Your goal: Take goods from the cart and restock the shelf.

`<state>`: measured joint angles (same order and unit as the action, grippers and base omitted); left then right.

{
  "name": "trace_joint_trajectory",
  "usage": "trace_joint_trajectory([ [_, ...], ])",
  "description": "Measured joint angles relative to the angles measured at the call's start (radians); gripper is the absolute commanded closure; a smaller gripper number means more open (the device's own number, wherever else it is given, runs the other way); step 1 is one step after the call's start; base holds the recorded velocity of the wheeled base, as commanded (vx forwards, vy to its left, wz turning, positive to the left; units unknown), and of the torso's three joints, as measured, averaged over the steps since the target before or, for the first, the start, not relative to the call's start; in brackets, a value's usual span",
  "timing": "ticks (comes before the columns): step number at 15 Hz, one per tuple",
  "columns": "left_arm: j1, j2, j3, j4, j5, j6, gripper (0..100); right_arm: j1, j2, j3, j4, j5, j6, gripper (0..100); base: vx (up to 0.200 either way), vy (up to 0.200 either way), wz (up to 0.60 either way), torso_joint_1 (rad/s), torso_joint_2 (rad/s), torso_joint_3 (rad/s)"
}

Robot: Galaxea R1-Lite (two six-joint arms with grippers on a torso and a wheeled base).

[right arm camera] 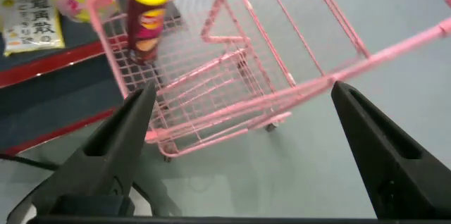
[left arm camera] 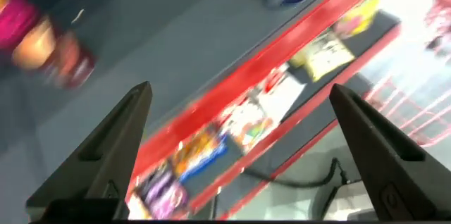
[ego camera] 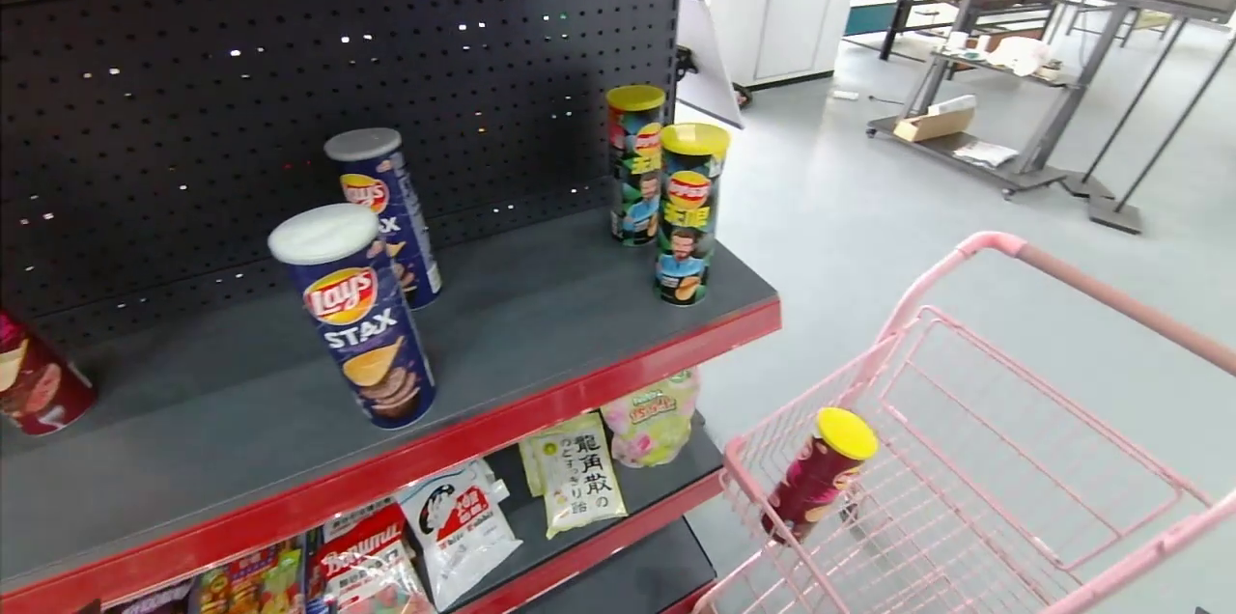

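Grey floor (ego camera: 850,237), workshop room, store fixture at the robot's left.

Head view:
- shelf (ego camera: 541,324): grey board, red front edge, black pegboard (ego camera: 290,64) behind.
- blue cans (ego camera: 352,315): two, upright, one in front of the other.
- green cans (ego camera: 688,213): two, upright, at the shelf's right end, near the corner.
- red can (ego camera: 34,382): at the far left, partly cut off.
- snack bags (ego camera: 570,474): on the tier below.
- cart (ego camera: 966,460): pink wire, standing just beside the shelf end.
- maroon can (ego camera: 816,484): the stock left to move, yellow lid, leaning in the cart's corner nearest the shelf.

Left wrist view:
- left gripper (left arm camera: 241,89): fingers spread wide, holding nothing, above the shelf's red edge, with the red can off to one side.

Right wrist view:
- right gripper (right arm camera: 243,89): fingers spread wide, holding nothing, above the cart and well apart from the maroon can.

Hazards, as judged:
- The maroon can leans, so a straight-down grasp may slip or pinch the lid.
- Wire walls crowd it on two sides, and a finger could snag there and push the cart.
- Bare board lies between the blue and green cans; a careless placement could topple either pair.
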<state>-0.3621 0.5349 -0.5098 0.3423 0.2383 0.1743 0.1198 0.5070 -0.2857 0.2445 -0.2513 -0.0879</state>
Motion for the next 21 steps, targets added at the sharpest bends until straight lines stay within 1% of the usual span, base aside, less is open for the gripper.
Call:
trace_joint_trajectory([
  [2,0.0,-0.019,-0.002,0.005,0.001,-0.004,0,-0.001,0.0,0.0,0.0,0.0,0.0,0,0.0,0.0,-0.6,0.005,0.0,0.002],
  [7,0.002,-0.055,-0.001,0.049,0.003,-0.004,0,0.0,-0.001,0.0,-0.002,0.0,0.0,0,0.0,0.0,0.0,0.0,0.0,0.0],
  [11,0.001,-0.132,0.032,0.089,0.002,-0.004,0,0.0,-0.002,0.001,-0.003,0.0,0.001,0,0.0,0.0,0.0,-0.133,0.32,0.181],
  [21,0.001,-0.214,0.062,0.096,0.007,-0.003,0,0.006,0.054,0.0,-0.013,0.01,-0.005,0,0.0,0.0,0.0,-0.143,0.37,0.218],
])
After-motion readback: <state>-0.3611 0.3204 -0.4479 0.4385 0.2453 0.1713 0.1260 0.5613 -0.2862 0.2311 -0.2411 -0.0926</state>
